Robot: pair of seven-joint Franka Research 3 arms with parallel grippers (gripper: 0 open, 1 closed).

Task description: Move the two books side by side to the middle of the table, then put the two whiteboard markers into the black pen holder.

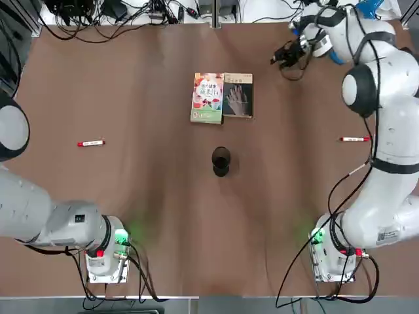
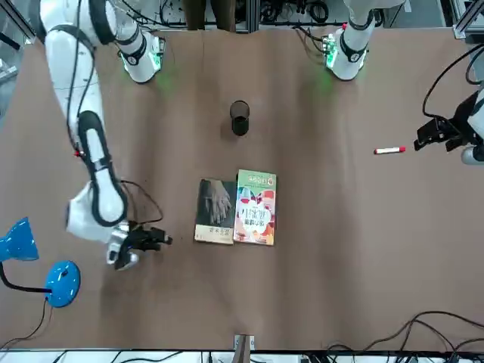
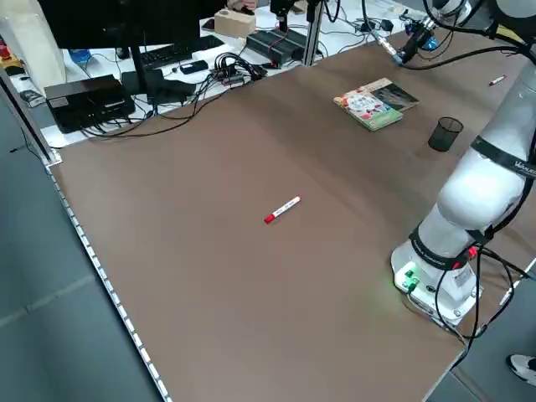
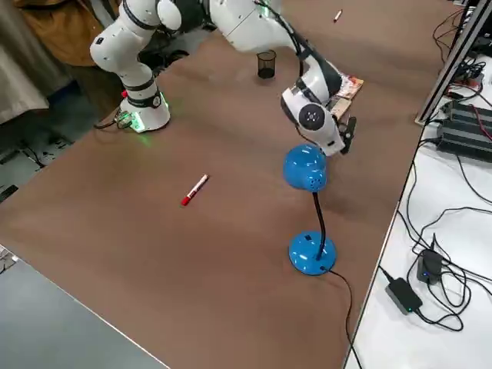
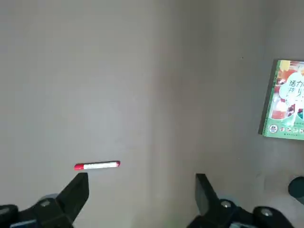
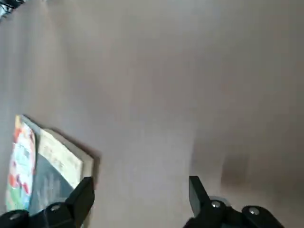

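Note:
The two books lie side by side, the colourful one [image 1: 207,98] touching the dark one [image 1: 237,95], just beyond the table's [image 1: 150,216] middle. The black pen holder [image 1: 220,161] stands upright on the near side of them. One whiteboard marker [image 1: 91,143] lies at the left, the other [image 1: 354,139] at the right. My right gripper [image 1: 276,59] hovers open and empty at the far right, to the right of the dark book [image 6: 47,166]. My left gripper [image 2: 420,138] is open above the table beside the left marker [image 5: 97,165], apart from it.
A blue desk lamp [image 2: 23,240] with a round base [image 2: 62,281] stands at the far right corner, close behind my right gripper [image 4: 350,134]. Cables and black boxes [image 3: 92,100] line the far edge beyond the table. Both arm bases sit at the near edge.

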